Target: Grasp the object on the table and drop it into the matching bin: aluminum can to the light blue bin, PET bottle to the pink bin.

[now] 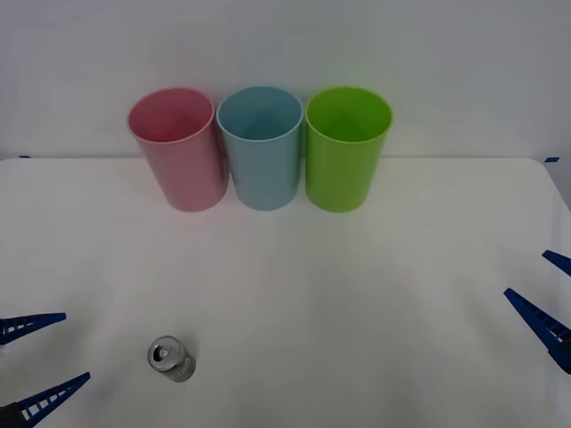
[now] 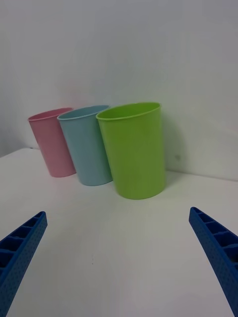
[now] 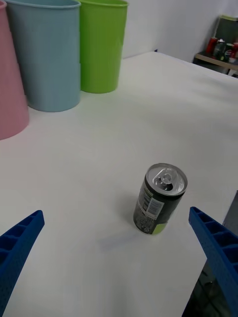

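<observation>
The aluminum can (image 1: 169, 358) stands upright on the white table (image 1: 357, 285) at the near left, silver top up. My left gripper (image 1: 40, 361) is open just left of it, apart from it. In the left wrist view the can (image 3: 158, 200) stands ahead of the open left gripper (image 3: 116, 214), nearer one finger. The pink bin (image 1: 178, 147) and the light blue bin (image 1: 260, 147) stand side by side at the back. My right gripper (image 1: 546, 294) waits open at the table's right edge, and its own view has the right gripper (image 2: 118, 213) empty.
A lime green bin (image 1: 346, 147) stands right of the light blue one, touching it. A white wall rises behind the bins. Wide bare tabletop lies between the can and the bins. In the left wrist view a shelf with cans (image 3: 220, 49) shows far off.
</observation>
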Available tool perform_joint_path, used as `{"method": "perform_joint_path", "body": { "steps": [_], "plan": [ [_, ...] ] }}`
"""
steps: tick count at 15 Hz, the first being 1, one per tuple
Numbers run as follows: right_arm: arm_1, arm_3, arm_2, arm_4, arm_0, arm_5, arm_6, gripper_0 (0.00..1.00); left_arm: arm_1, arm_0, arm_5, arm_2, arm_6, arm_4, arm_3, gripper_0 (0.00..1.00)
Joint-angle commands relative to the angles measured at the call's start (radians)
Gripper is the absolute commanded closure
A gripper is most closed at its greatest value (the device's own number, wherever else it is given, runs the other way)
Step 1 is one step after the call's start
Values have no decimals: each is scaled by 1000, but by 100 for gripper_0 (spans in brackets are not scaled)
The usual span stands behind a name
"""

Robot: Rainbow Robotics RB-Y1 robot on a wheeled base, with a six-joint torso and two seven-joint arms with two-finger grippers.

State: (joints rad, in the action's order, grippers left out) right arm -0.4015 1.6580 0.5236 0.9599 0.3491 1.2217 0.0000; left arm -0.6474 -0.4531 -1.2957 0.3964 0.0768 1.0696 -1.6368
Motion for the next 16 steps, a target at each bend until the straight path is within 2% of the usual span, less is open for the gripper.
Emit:
{"method": "perform_joint_path", "body": {
  "steps": [1,12,16],
  "plan": [
    [0,0,0,0,0,0,0,0,0,17,-7,-19,14,24,0,0],
    [0,0,0,0,0,0,0,0,5,33,-28,-82,67,87,15,0],
    [0,0,0,0,0,0,0,0,86,68,-59,-85,175,85,120,0]
  ]
}}
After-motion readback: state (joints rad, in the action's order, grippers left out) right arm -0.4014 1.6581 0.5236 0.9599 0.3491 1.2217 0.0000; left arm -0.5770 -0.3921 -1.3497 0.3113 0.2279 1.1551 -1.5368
